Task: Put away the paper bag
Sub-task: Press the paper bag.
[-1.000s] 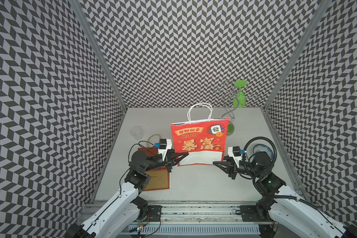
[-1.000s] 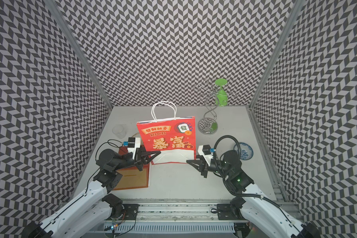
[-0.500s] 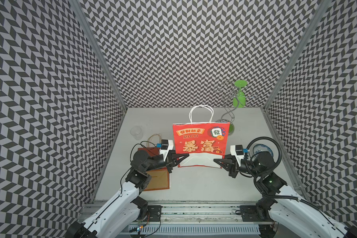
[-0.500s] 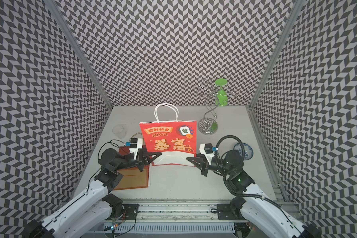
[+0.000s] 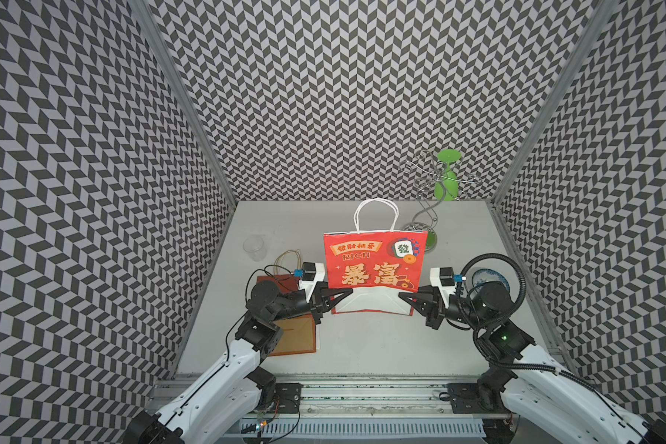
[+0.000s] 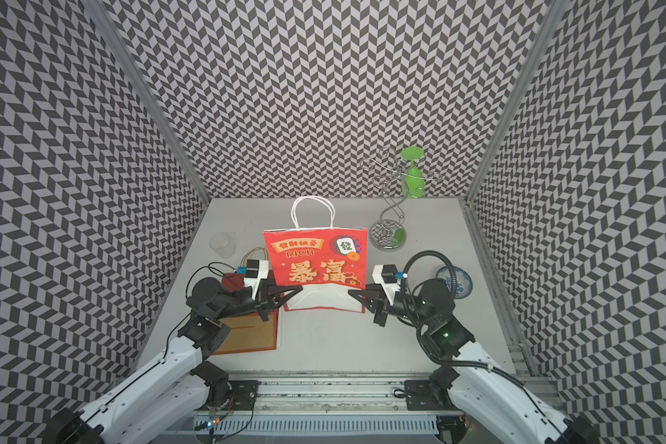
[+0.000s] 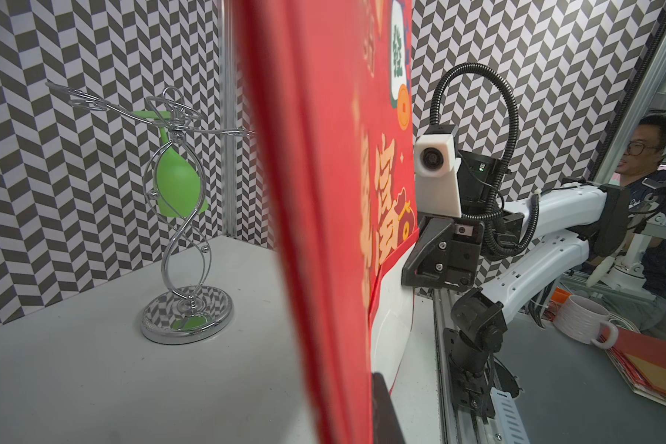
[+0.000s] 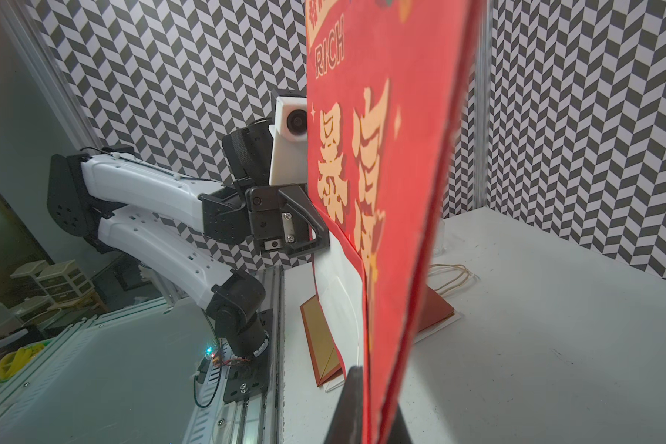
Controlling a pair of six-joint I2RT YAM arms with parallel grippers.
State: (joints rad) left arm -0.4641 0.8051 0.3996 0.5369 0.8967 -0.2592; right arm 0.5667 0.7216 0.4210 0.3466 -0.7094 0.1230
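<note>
The red paper bag (image 5: 373,265) with white handles stands upright and pressed flat in mid-table in both top views (image 6: 316,261); its white bottom panel folds out toward me. My left gripper (image 5: 347,291) is shut on the bag's lower left edge, and my right gripper (image 5: 403,296) is shut on its lower right edge. In the left wrist view the bag (image 7: 323,192) fills the middle and one dark finger (image 7: 385,407) lies against it. In the right wrist view the bag's (image 8: 400,153) edge runs down between the two fingers of my right gripper (image 8: 375,421).
A flat orange-brown bag (image 5: 297,334) with beige handles lies under my left arm. A clear cup (image 5: 254,247) stands at the left. A chrome wire stand (image 5: 420,238) holding a green glass (image 5: 445,180) is back right. A blue-patterned plate (image 5: 491,278) sits behind my right arm.
My right gripper has closed onto the bag's right edge. The bag has shifted slightly and stands straighter between both grippers. The left gripper kept its grip.
</note>
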